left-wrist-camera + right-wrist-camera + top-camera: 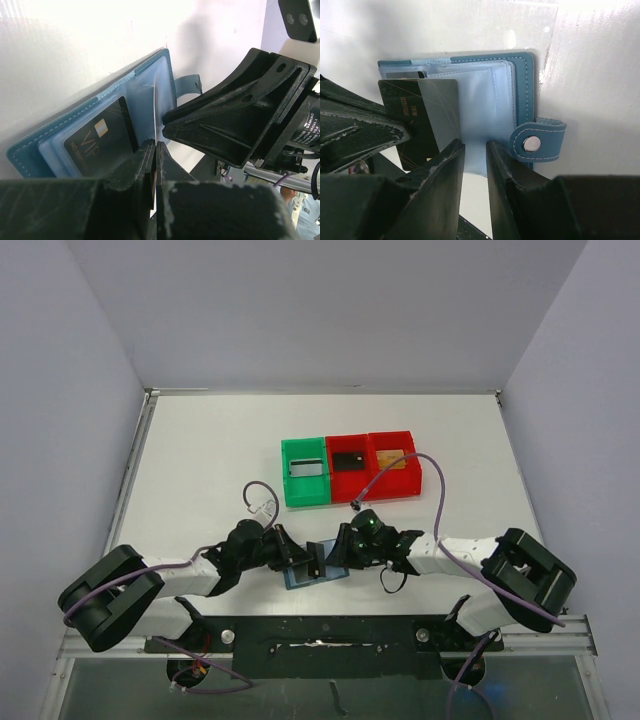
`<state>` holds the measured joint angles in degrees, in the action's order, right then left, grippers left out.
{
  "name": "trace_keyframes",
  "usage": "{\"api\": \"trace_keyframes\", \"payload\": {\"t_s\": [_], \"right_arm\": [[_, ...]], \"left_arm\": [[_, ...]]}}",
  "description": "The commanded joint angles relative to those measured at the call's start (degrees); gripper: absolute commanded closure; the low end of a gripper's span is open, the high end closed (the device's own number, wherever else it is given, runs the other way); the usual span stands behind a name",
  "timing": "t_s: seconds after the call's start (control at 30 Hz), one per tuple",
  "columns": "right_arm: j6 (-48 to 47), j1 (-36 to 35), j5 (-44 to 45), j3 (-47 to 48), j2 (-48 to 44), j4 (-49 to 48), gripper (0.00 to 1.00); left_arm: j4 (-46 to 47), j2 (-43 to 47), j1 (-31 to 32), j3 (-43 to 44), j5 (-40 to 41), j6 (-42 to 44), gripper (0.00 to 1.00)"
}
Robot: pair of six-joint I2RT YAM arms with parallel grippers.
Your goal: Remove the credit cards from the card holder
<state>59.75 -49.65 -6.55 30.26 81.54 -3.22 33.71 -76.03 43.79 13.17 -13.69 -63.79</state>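
The flat light-blue bifold card holder [30, 150] lies open on the white desk [75, 50], between the two arms and close in front of their bases. One dark grey, slightly shiny credit card [100, 140] shows in it, under a clear plastic sleeve [485, 105] on the half toward the left arm. From the right wrist view another credit card shows outside the pockets, over the sleeve.

The left fingers [155, 150] are pressed tight together right at the card's near corner. I cannot make out whether the card's edge sits between them.

The right fingers [475, 150] stand a little apart at the holder's near edge. They are on the side of the blue strap tab with a metal snap [537, 142]. Only pale sleeve shows in their gap, and I can't tell whether they press on it.

What matters, I'd say, is that the card sits on the left arm's side. Its long axis runs roughly toward those left fingers, and the spine and tab lie beyond it toward the right arm. The draw would therefore go toward the left arm while the right fingers steady the holder.
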Motion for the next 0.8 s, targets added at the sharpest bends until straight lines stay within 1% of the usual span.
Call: {"api": "trace_keyframes", "payload": {"t_s": [0.0,0.23,0.4,0.53,0.67,0.77], "right_arm": [[-4.34,-0.18,2.01,3.39,-2.55,4.84,0.73],[-7.13,-0.22,-0.13,6.10,-5.82,4.24,0.70],[-6.51,-0.29,-3.68,6.94,-2.90,0.58,0.68],[-4.61,-0.28,-4.27,6.52,1.26,-0.16,0.68],[-2.79,-0.21,-1.31,5.03,3.31,2.61,0.70],[-1.70,-0.10,-0.01,3.14,2.29,2.43,0.70]], "left_arm": [[-0.31,2.37,-0.34,0.72,0.15,1.56,1.00],[-0.16,2.54,-0.37,0.55,0.04,1.58,1.00],[1.32,1.51,-0.37,0.45,-0.30,1.26,1.00],[3.70,-0.23,-0.31,0.45,-1.49,0.83,0.91],[5.55,-1.62,-0.24,0.38,-2.61,0.49,0.80],[6.87,-2.51,-0.24,0.47,-3.53,0.51,0.78]]}}
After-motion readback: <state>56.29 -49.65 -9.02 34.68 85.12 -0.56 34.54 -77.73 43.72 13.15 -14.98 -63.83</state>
